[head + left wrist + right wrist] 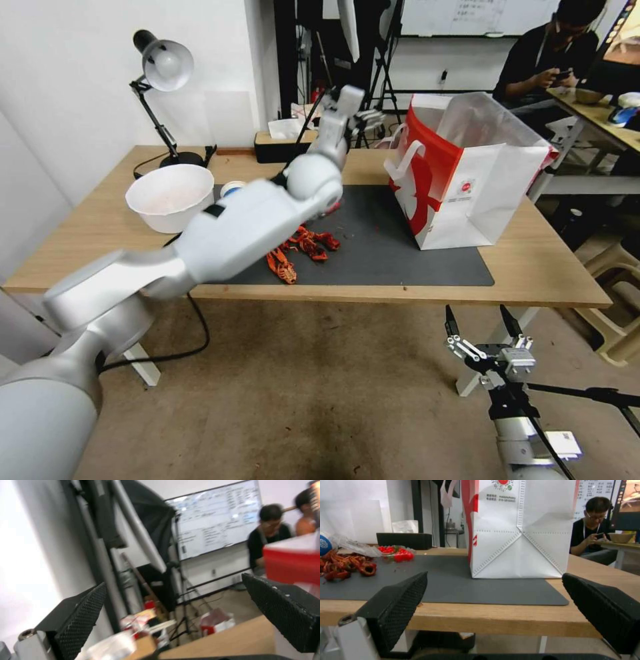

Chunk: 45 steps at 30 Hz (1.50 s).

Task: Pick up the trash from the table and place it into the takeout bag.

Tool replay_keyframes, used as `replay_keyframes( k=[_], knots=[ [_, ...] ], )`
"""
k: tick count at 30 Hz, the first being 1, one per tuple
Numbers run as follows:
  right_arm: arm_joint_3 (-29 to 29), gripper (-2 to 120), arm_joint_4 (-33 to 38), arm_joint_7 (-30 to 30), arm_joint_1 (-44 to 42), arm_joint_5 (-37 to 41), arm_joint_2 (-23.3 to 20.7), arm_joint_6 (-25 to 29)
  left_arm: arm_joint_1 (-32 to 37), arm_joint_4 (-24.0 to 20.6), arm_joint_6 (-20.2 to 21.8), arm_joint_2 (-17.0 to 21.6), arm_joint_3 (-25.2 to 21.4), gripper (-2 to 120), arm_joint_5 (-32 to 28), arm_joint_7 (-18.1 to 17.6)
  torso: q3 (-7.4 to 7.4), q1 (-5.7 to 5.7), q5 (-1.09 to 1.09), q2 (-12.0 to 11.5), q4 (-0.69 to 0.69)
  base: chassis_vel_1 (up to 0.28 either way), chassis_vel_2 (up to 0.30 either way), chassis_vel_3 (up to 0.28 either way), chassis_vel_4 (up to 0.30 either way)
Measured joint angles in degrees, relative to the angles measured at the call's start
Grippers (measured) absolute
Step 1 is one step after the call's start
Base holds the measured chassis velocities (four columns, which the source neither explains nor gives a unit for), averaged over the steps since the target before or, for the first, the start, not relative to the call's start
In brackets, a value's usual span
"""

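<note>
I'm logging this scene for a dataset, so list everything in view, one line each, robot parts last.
table: one, light wood, under everything
mat: one, dark grey, mid-table
takeout bag: one, white and red, upright on the mat's right part
bowl: one, white, left on the table
red scraps: a pile, red-orange, on the mat's front left
desk lamp: one, black, back-left corner
left gripper: open, raised over the table's far edge
right gripper: open, just in front of the table's front edge

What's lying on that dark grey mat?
The takeout bag and red scraps lie on the mat. The left arm covers its left part.
</note>
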Motion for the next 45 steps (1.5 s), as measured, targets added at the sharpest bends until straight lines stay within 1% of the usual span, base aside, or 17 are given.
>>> replay_keyframes(
  k=[1,4,5,8,15,17,19,21,23,24,27,28,35,37,39,43,45],
  knots=[
    [0.0,100,0.0,0.0,0.0,0.0,0.0,0.0,0.0,0.0,0.0,0.0,0.0,100,0.0,0.0,0.00,0.00,0.00,0.0,0.00,0.000,0.000,0.000,0.000],
    [0.0,100,0.0,0.3,0.2,0.1,0.0,-0.1,4.2,-6.1,2.9,3.3,-1.0,100,1.8,-5.3,0.00,-0.01,0.01,0.0,-0.02,0.000,0.000,0.000,0.000],
    [0.0,100,0.0,0.3,0.2,0.1,0.0,-0.1,4.2,-6.1,2.9,3.3,-1.0,100,1.8,-5.3,0.00,-0.01,0.01,0.0,-0.02,0.000,0.000,0.000,0.000],
    [0.0,100,0.1,0.4,0.3,0.1,-0.1,-0.3,8.9,-11.1,3.5,7.4,-3.3,100,2.7,-6.7,0.00,0.00,0.00,0.0,0.01,0.000,0.000,0.000,0.000],
    [0.0,100,0.6,0.5,0.1,0.2,-0.2,-0.4,18.3,-18.6,3.4,13.6,-8.4,100,5.0,-7.0,0.00,-0.01,0.00,0.0,0.00,0.000,0.000,0.000,0.000],
    [0.0,100,0.7,0.5,0.1,0.2,-0.2,-0.4,19.5,-19.4,3.4,14.2,-9.1,100,5.1,-7.0,0.00,0.00,0.00,0.0,0.00,0.000,0.000,0.000,0.000],
    [0.1,100,0.9,0.5,-0.1,0.2,-0.2,-0.4,25.1,-23.0,3.3,17.3,-11.9,100,6.0,-6.7,-0.01,-0.01,0.00,0.0,-0.01,0.000,0.000,0.000,0.000],
    [0.1,100,0.9,0.5,-0.2,0.2,-0.2,-0.4,25.8,-23.3,3.2,17.6,-12.2,100,6.2,-6.6,-0.01,-0.01,0.01,0.0,-0.01,0.000,0.000,0.000,0.000],
    [0.1,100,0.9,0.4,-0.5,0.2,-0.2,-0.2,32.2,-26.3,2.6,19.6,-16.8,100,8.4,-6.1,-0.01,-0.01,0.01,0.0,0.00,0.000,0.000,0.000,0.000],
    [0.1,100,0.9,0.4,-0.5,0.2,-0.2,-0.2,32.2,-26.3,2.6,19.6,-16.8,100,8.4,-6.1,-0.01,-0.01,0.01,0.0,0.00,0.000,0.000,0.000,0.000],
    [0.1,100,1.0,0.4,-0.6,0.2,-0.1,0.1,40.6,-28.5,2.0,19.5,-24.5,100,12.1,-5.2,-0.01,-0.01,0.01,0.0,0.00,0.000,0.000,0.000,0.000],
    [0.1,100,1.0,0.4,-0.6,0.2,-0.1,0.1,40.6,-28.5,2.0,19.5,-24.5,100,12.1,-5.2,-0.01,-0.01,0.01,0.0,0.00,0.000,0.000,0.000,0.000],
    [-0.5,100,0.5,0.4,0.4,0.3,-0.3,0.3,55.5,-33.3,-0.8,19.8,-34.6,100,15.3,-1.1,0.00,-0.01,0.02,0.0,-0.01,0.000,0.000,0.000,0.000],
    [-0.6,100,0.4,0.4,0.5,0.3,-0.3,0.2,57.4,-33.9,-1.3,19.9,-35.6,100,15.7,-0.6,0.00,-0.01,0.02,0.0,-0.02,0.000,0.000,0.000,0.000],
    [-0.9,100,0.4,0.4,0.8,0.3,-0.4,0.1,63.2,-35.3,-3.0,19.8,-38.5,100,16.9,1.0,-0.01,-0.01,0.00,0.0,0.01,0.000,0.000,0.000,0.000],
    [-1.2,100,0.4,0.4,0.9,0.3,-0.6,0.1,67.6,-35.9,-4.9,19.2,-40.5,100,18.9,1.6,-0.01,-0.01,0.02,0.0,0.00,0.000,0.000,0.000,0.000],
    [-1.7,100,0.4,0.3,1.0,0.2,-0.8,0.1,72.3,-37.2,-6.1,17.8,-42.3,100,21.0,1.5,0.00,-0.01,0.00,0.0,-0.01,0.000,0.000,0.000,0.000]
  ],
)
